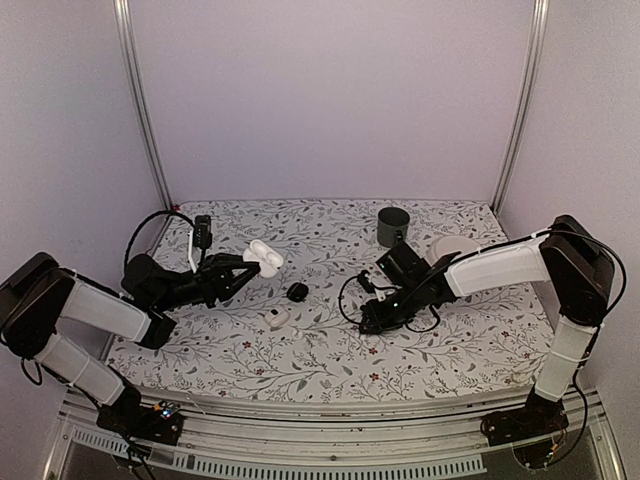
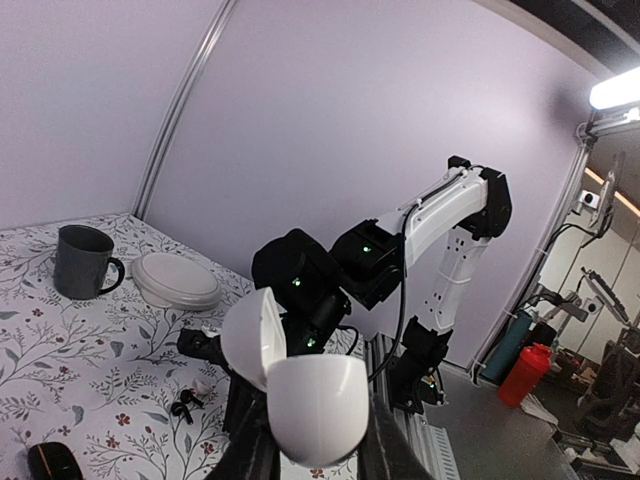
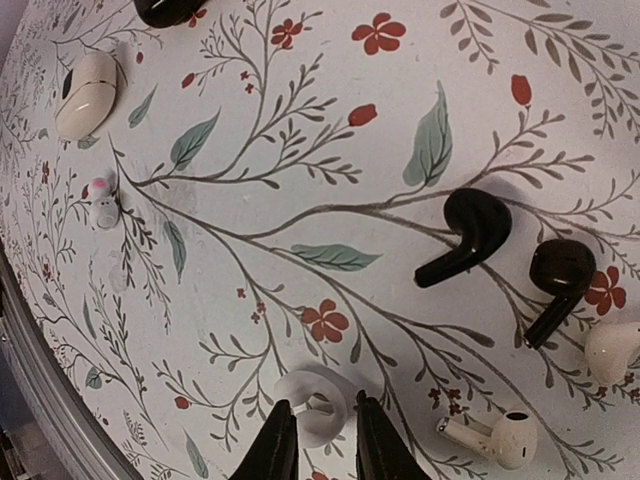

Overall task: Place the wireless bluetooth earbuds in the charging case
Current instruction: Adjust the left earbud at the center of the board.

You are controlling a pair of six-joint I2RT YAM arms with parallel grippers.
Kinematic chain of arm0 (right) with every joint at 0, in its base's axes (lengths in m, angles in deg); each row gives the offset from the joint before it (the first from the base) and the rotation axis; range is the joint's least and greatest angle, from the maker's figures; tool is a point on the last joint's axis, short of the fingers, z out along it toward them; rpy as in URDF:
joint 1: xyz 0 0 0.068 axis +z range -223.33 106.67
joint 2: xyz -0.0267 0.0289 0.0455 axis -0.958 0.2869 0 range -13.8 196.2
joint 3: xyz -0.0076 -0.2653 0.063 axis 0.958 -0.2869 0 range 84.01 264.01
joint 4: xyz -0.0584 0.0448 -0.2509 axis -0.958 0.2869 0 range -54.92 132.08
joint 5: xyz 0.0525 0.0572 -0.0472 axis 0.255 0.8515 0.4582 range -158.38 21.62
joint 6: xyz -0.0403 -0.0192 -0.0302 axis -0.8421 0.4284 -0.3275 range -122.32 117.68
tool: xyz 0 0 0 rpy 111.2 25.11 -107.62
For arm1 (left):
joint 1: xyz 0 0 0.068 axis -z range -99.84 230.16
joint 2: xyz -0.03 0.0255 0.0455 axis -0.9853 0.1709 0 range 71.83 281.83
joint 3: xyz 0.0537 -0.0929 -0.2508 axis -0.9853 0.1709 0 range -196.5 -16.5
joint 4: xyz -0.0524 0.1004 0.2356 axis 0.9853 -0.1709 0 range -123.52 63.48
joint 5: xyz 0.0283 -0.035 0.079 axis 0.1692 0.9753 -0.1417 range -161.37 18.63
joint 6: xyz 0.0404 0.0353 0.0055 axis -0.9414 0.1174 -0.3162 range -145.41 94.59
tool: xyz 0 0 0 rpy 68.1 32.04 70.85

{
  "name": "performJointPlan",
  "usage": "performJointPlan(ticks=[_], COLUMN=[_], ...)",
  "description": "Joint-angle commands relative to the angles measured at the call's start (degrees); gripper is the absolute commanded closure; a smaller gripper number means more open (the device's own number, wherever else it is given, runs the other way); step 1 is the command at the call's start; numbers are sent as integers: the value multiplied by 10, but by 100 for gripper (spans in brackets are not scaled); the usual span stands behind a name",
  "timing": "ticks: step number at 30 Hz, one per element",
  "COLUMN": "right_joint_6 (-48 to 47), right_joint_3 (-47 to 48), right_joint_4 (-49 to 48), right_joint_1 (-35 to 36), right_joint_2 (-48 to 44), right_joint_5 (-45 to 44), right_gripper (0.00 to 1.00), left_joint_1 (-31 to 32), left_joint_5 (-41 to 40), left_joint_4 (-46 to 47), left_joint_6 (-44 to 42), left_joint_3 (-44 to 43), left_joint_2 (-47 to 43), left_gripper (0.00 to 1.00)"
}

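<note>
Clamping the open charging case in the left gripper; nothing judged seated yet. Bracketing one white earbud with the right gripper, tips nearly together, whether pinching being impossible to tell. Lying ahead-right of those tips: black earbuds, more white earbuds. Case wells facing away, hidden.

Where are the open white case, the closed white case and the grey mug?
open white case (image 2: 305,405): left wrist view, lower shell's front.
closed white case (image 3: 85,95): right wrist view, top surface.
grey mug (image 2: 80,265): left wrist view, outer wall.

Soft even light, warped wrist views
</note>
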Motion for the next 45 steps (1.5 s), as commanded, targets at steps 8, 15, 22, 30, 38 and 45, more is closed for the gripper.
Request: performJointPlan(ticks=[8,15,22,30,38,45], right_joint_6=[-11,-10,3,11,11,5], right_joint_3=[28,29,22,14,12,12], right_joint_4=[33,39,31,28,29,37], right_joint_1=[27,34,34,29,29,36], right_joint_2=[11,18,-9,-17,-1,8], right_joint_5=[-43,-57,-73,-80,-76,-80], right_gripper=[75,75,73,69,70,70], left_joint_1=[2,2,2,2,1,2], left_joint_5=[10,11,14,14,14,12], left_joint_4=[-1,-3,-4,-5,-7,-7], left_joint_6=[2,2,3,3,2,3], left_joint_3=[-2,-6,-8,-6,-5,-6], left_joint_2=[-11,-11,-11,-11,-13,-14], left_gripper=[100,100,100,100,100,100])
